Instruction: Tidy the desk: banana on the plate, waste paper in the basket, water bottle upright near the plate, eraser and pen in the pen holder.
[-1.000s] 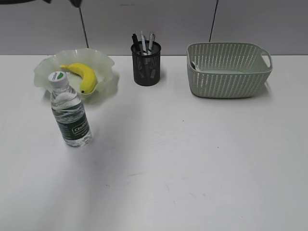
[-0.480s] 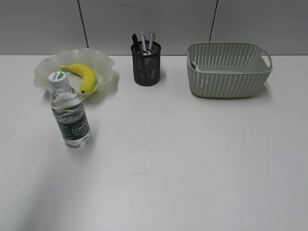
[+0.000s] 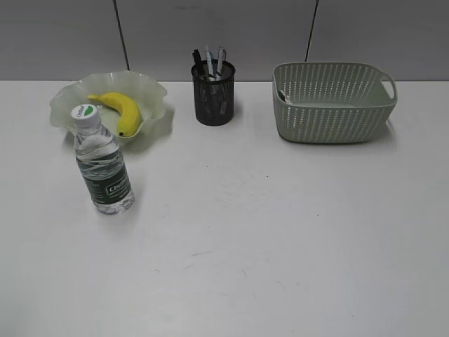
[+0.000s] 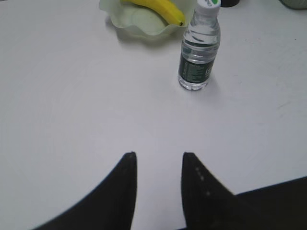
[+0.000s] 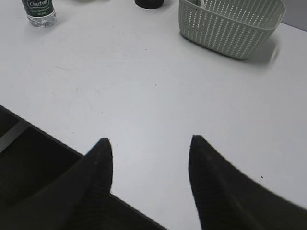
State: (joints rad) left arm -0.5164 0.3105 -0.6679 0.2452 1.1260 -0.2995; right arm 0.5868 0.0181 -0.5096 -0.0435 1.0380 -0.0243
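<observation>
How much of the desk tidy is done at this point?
Nearly all looks done: banana lies on the plate, water bottle stands upright beside it, pens fill the pen holder. Nothing is in hand. Eraser and waste paper aren't clearly visible; something pale sits inside the basket.

A second ago a dark piece of the arm showed at the top left edge of the exterior view, above the plate (image 3: 109,95); it is gone from that view now. The faint shadow that lay on the counter (image 3: 280,232) left of and below the water bottle (image 3: 102,165) has faded away, and that patch now looks evenly white.
</observation>
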